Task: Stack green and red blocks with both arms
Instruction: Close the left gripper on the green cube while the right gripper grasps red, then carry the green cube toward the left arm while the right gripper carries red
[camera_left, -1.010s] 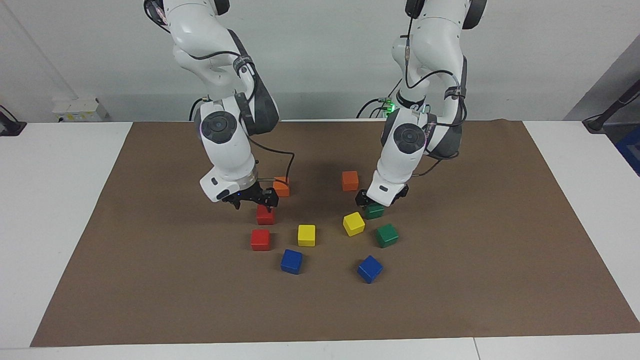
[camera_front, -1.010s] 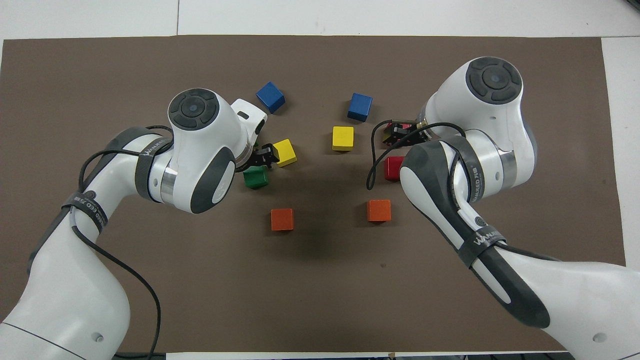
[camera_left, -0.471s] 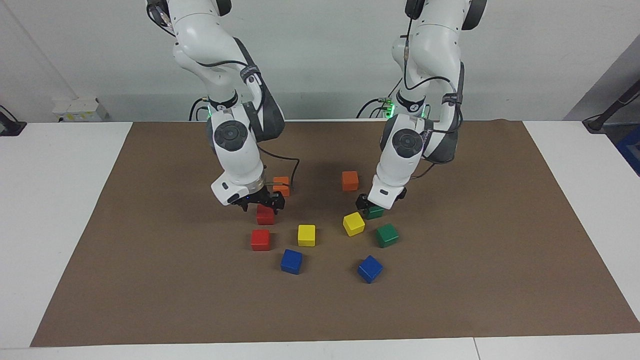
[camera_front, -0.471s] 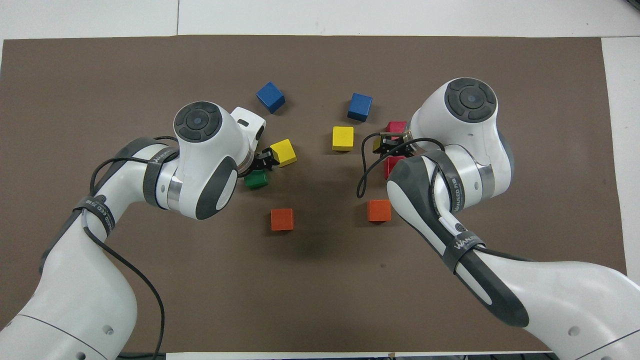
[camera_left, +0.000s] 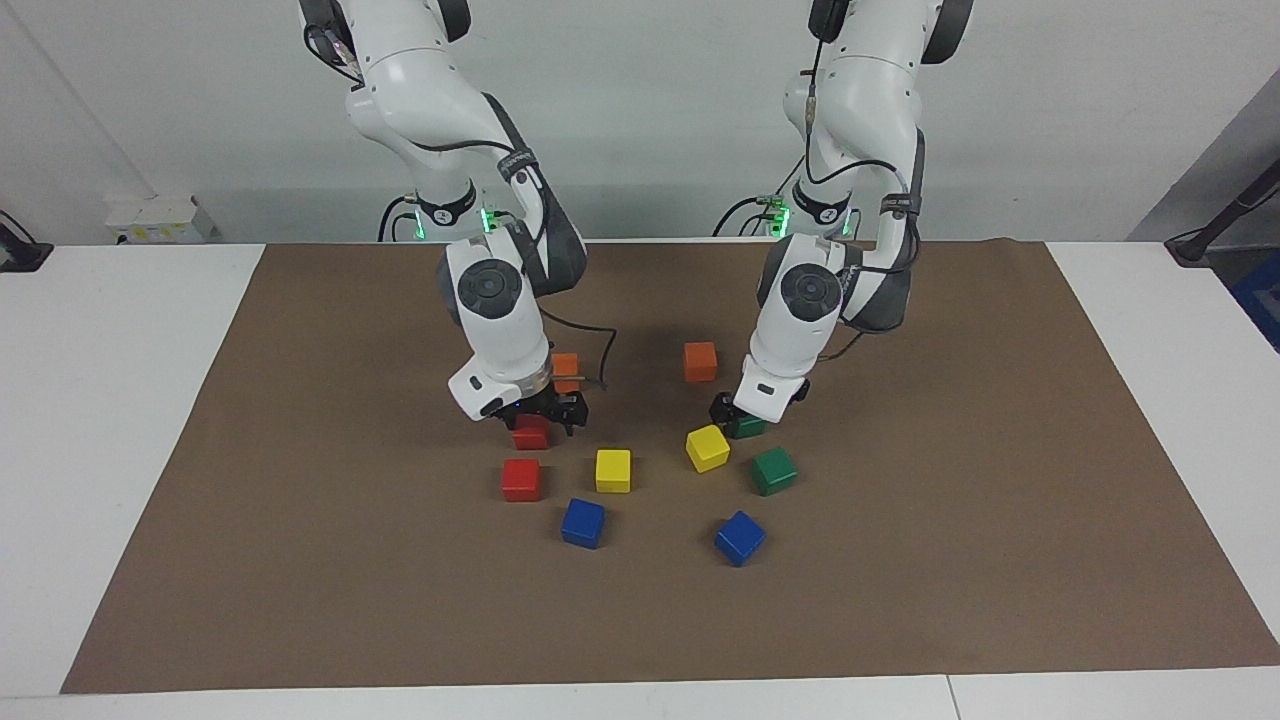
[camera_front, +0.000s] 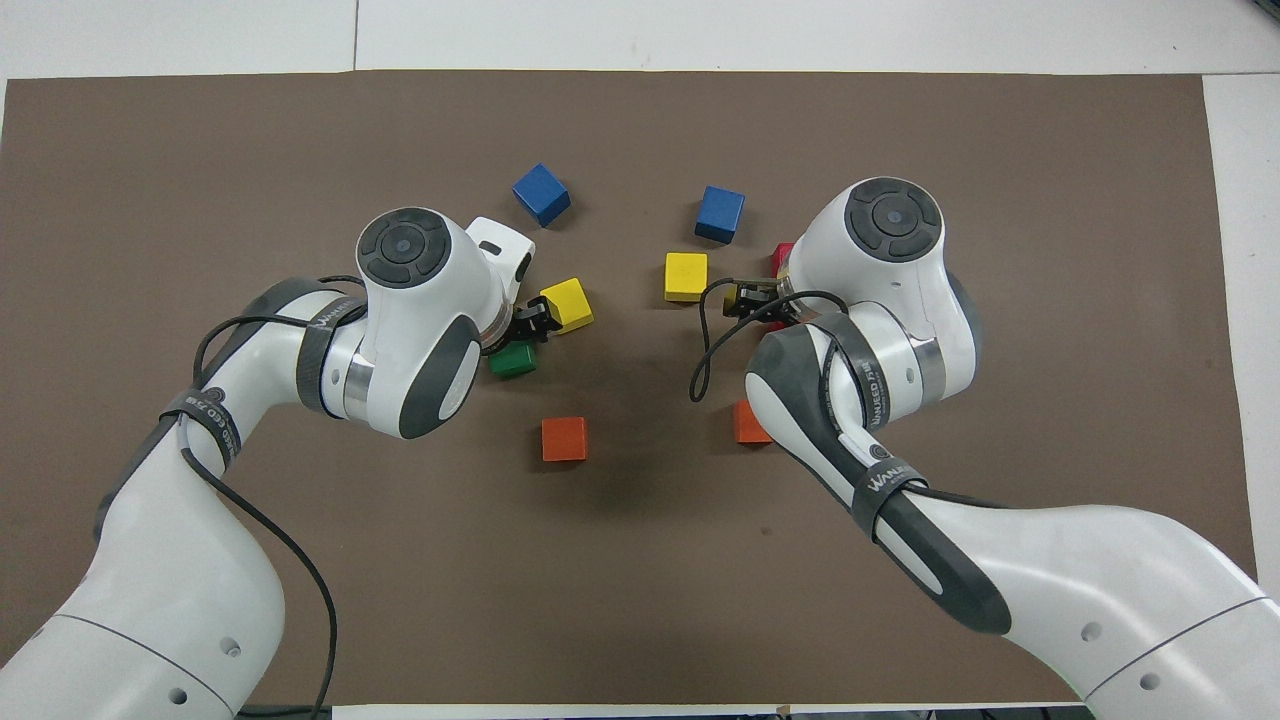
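Observation:
Two red blocks lie toward the right arm's end of the mat. My right gripper (camera_left: 542, 413) stands open, low over the red block (camera_left: 530, 437) nearer the robots, a finger at each side of its top. The other red block (camera_left: 521, 479) lies free, farther out, and shows as a sliver (camera_front: 781, 254) in the overhead view. My left gripper (camera_left: 733, 411) is open and low over the green block (camera_left: 750, 428) nearer the robots, which also shows in the overhead view (camera_front: 512, 361). The second green block (camera_left: 774, 471) lies free; the left arm hides it from above.
Two yellow blocks (camera_left: 613, 470) (camera_left: 707, 448) and two blue blocks (camera_left: 583, 523) (camera_left: 740, 538) lie between and farther out than the red and green ones. Two orange blocks (camera_left: 566, 372) (camera_left: 700, 361) sit nearer the robots. All rest on a brown mat (camera_left: 950, 560).
The right arm's wrist has swung toward the table's middle and its gripper has sunk lower over the nearer red block. The left gripper has stayed over the nearer green block, dropping slightly.

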